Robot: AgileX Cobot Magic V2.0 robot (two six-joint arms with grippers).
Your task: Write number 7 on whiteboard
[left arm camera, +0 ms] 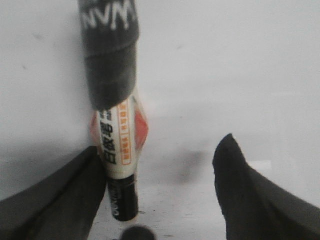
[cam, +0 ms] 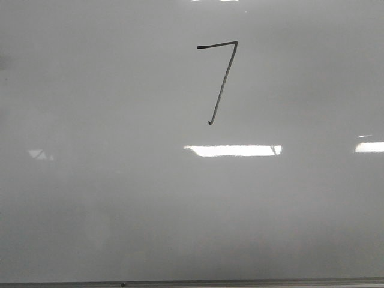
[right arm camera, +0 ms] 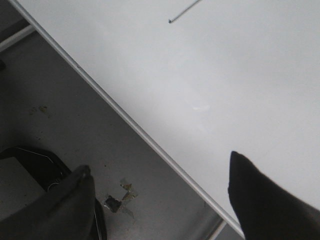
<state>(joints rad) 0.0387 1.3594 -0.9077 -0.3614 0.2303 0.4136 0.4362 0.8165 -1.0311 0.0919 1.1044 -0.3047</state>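
From my seat I see the whiteboard filling the whole front view, glossy and pale grey. The number 7 is drawn on it in thin black marker, right of centre and toward the far edge: a short top stroke and a long slanted downstroke. Bright glare patches lie just nearer than it. A thin metal strip runs along the near edge.

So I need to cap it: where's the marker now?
In the left wrist view, the marker lies on the whiteboard, against one finger of the open left gripper.
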